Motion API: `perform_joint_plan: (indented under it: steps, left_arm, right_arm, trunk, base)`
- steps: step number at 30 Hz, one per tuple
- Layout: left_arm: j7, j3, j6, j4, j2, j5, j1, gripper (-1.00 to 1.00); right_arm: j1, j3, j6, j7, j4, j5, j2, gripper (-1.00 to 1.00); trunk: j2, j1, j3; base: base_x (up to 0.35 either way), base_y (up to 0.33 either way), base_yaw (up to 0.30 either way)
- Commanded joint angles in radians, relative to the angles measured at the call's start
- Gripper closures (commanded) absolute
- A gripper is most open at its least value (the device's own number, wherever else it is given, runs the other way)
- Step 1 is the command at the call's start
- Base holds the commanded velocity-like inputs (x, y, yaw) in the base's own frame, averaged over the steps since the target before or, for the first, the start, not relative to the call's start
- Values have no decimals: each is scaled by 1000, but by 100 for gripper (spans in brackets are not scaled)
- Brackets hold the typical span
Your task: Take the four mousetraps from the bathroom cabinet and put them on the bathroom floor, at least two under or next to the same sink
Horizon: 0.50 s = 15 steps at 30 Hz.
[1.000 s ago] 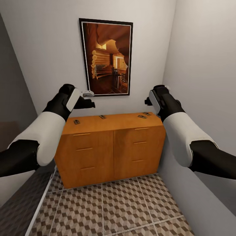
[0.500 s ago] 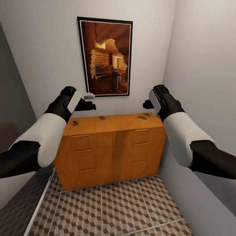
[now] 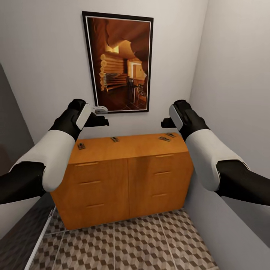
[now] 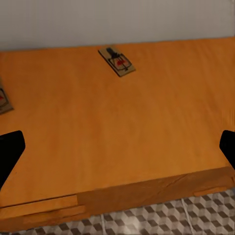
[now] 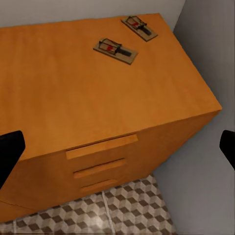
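Observation:
The orange-brown cabinet (image 3: 123,180) stands against the back wall, with several mousetraps on its top. In the head view one mousetrap (image 3: 81,146) lies at the left end, one (image 3: 114,139) near the middle, and two (image 3: 164,138) (image 3: 170,134) at the right end. My left gripper (image 3: 98,120) hovers open above the left half; its wrist view shows a mousetrap (image 4: 116,61) and another (image 4: 2,100) at the frame edge. My right gripper (image 3: 167,122) hovers open above the right end, looking down on two mousetraps (image 5: 115,50) (image 5: 139,27). The cube-patterned bathroom floor (image 3: 142,243) lies in front.
A framed picture (image 3: 118,62) hangs above the cabinet. A grey wall (image 3: 236,112) closes the right side tight against the cabinet. At the lower left a dark shower floor (image 3: 18,240) borders the tiles behind a pale strip.
The whole view has shifted: the camera has come closer, so the cabinet and picture look larger and the cabinet's top shows more. Both arms hold the same raised pose.

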Motion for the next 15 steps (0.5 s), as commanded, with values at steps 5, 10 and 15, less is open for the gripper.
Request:
perform_joint_plan:
  steps: [5,10,15]
  left_arm:
    - [10,-2,5,-32,0,11,-1,-100]
    - [10,-4,6,-26,1,11,-1,-100]
    - [10,-4,7,12,14,9,0,-100]
  right_arm:
    - [-1,3,4,-9,35,-139,19,-100]
    - [-1,9,5,-9,56,-239,25,-100]
    - [-1,36,5,-9,74,-281,27,-100]
  trunk:
    - [-1,0,-1]
    - [-1,0,-1]
    - [-1,0,-1]
  base:
    - [43,0,0]
    - [83,-33,0]
    - [227,-22,0]
